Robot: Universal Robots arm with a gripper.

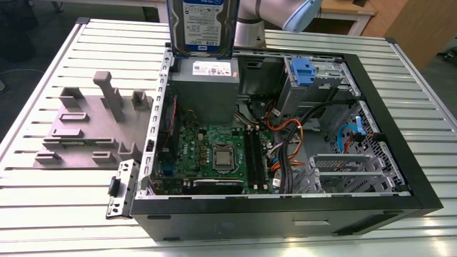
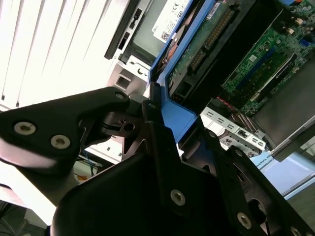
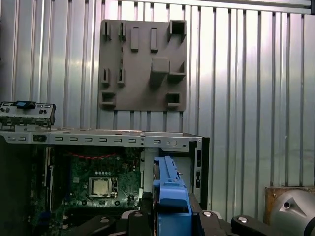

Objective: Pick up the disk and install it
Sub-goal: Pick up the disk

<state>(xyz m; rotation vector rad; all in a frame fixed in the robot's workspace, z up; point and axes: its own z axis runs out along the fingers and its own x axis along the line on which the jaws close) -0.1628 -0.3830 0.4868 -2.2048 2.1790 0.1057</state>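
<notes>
Grey fixture plate (image 1: 85, 128) is lying on the tabletop (image 1: 43, 203) at the exterior view's left. Pincer (image 3: 170, 216) is clamping the disk (image 1: 202, 24) by its blue rail, holding it upright over the open computer case's (image 1: 286, 211) power supply (image 1: 205, 88); arm (image 1: 279, 13) is standing just behind.

The computer case (image 1: 286, 211) lies with its open side up, leaving access from above. Inside, the power-supply box (image 1: 205, 91), just below the disk (image 1: 207, 24) clamped in the gripper (image 3: 170, 209), the silver cage (image 1: 328, 85) and a tangle of cables (image 1: 289, 136) crowd the space; the motherboard (image 1: 214, 150) sits low and unobstructed. On the desk (image 1: 400, 59), a grey fixture (image 1: 93, 123) with upright pegs stands beside the case.
</notes>
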